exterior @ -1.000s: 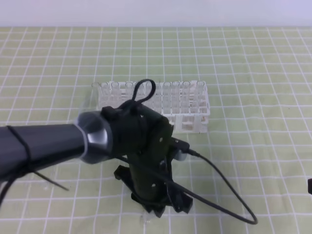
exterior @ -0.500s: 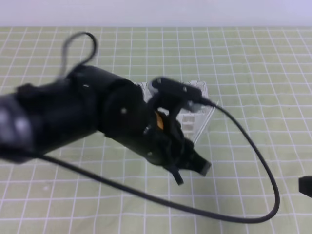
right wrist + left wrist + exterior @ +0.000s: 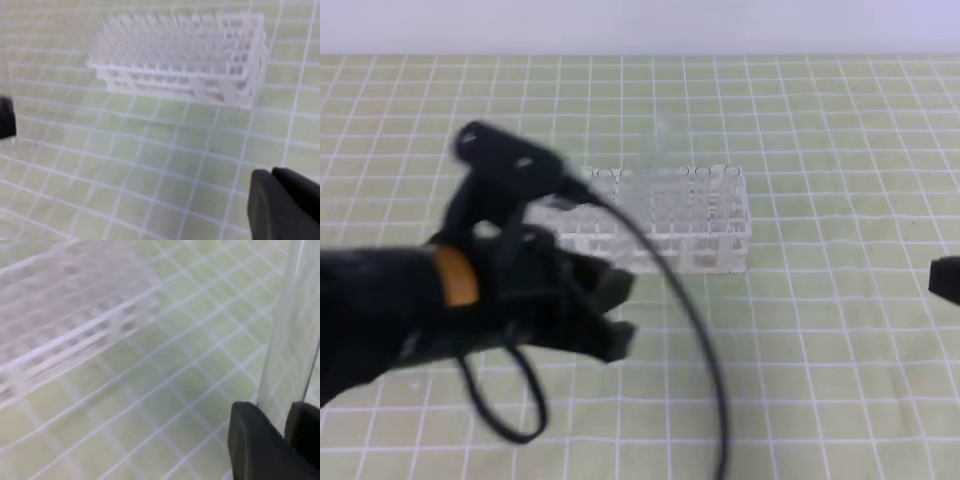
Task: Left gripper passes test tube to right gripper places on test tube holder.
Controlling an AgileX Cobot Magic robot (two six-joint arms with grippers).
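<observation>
In the left wrist view my left gripper (image 3: 282, 422) is shut on the test tube (image 3: 289, 335), a clear slim tube that rises from between the black fingers (image 3: 255, 445) to the top edge. From the exterior high view the left gripper (image 3: 620, 315) is a blurred black mass at the left, with its tips pointing right in front of the test tube holder (image 3: 670, 215). I cannot make out the tube there. The white lattice holder (image 3: 185, 50) carries several clear tubes. My right gripper (image 3: 270, 175) is shut and empty, and only a sliver of it (image 3: 948, 280) shows at the right edge.
A green mat with a white grid (image 3: 820, 380) covers the table. The left arm's black cable (image 3: 690, 330) loops down across the mat in front of the rack. A dark piece of the left gripper (image 3: 5, 117) shows at the left edge of the right wrist view.
The left arm lifted from pointing down at the mat and swung left and toward the camera, so its tips now point right. The right gripper's sliver has crept up at the right edge.
</observation>
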